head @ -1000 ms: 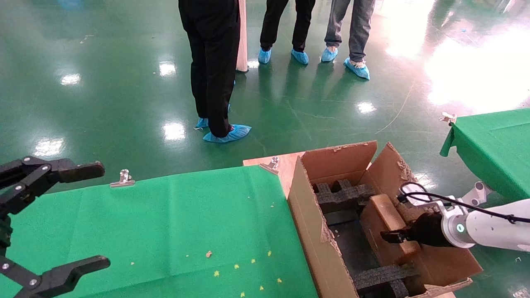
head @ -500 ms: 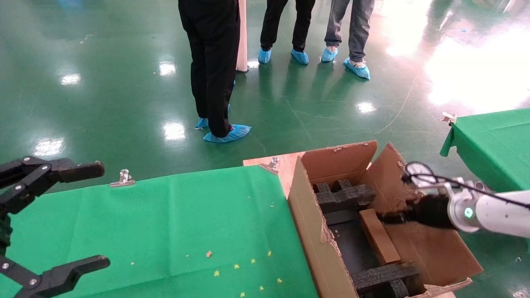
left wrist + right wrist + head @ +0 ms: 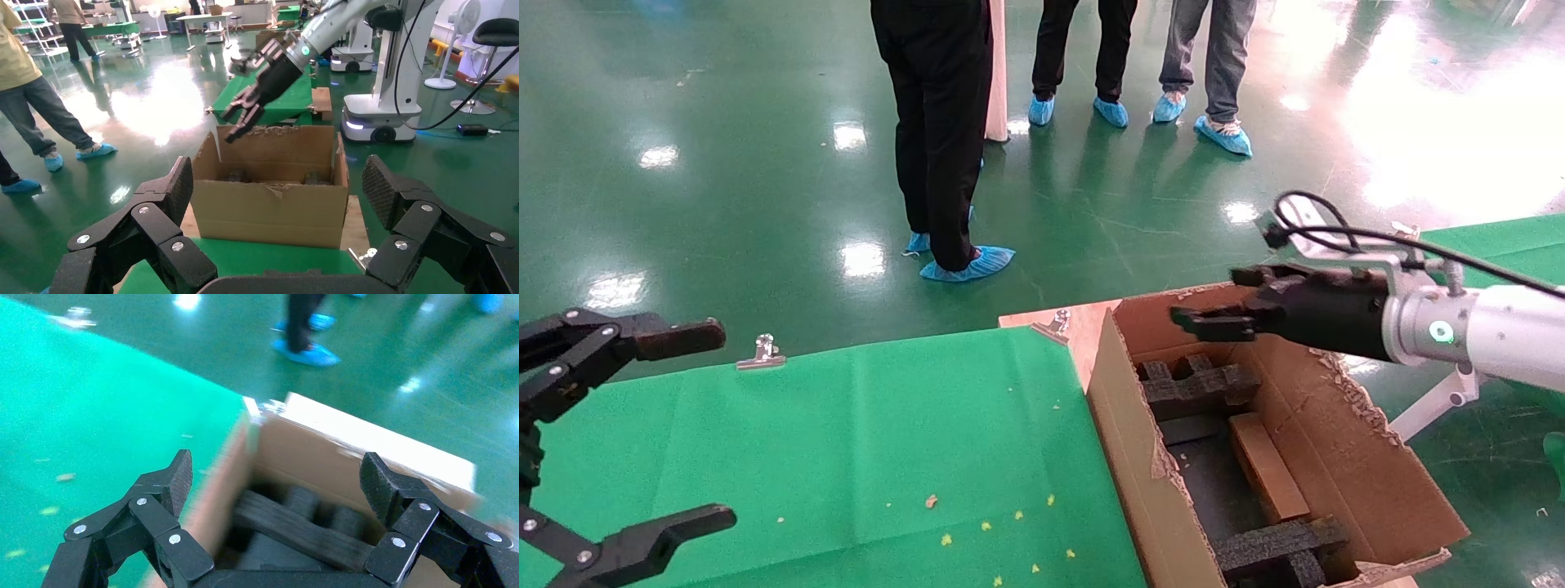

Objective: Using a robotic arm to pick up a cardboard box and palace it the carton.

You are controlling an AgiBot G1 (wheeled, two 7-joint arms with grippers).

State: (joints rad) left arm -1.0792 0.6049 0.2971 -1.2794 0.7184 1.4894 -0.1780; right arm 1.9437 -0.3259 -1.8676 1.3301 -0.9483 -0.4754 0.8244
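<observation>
The large carton (image 3: pixel 1124 441) stands at the right end of the green table, with black foam blocks (image 3: pixel 1197 388) inside. The small cardboard box (image 3: pixel 1264 467) lies in the carton between the foam blocks, free of any gripper. The white robotic arm (image 3: pixel 1500 335) reaches in from the right. Its right gripper (image 3: pixel 1215 298) is open and empty, raised above the carton's far end; it also shows in the left wrist view (image 3: pixel 231 125). The right wrist view looks down past the open right gripper (image 3: pixel 275 478) at the carton (image 3: pixel 330 447) and foam (image 3: pixel 294 523). The left gripper (image 3: pixel 713 425) is open and parked at the left.
A green cloth table (image 3: pixel 846 441) with binder clips (image 3: pixel 762 351) lies left of the carton. A second green table (image 3: pixel 1500 237) is at the right. Several people (image 3: pixel 940 122) stand on the shiny green floor behind. The left wrist view shows the carton's side (image 3: pixel 269 208).
The right gripper let go of the cardboard box, which settled lower into the carton. The gripper then opened, rose and moved toward the carton's far end. The left arm has not moved.
</observation>
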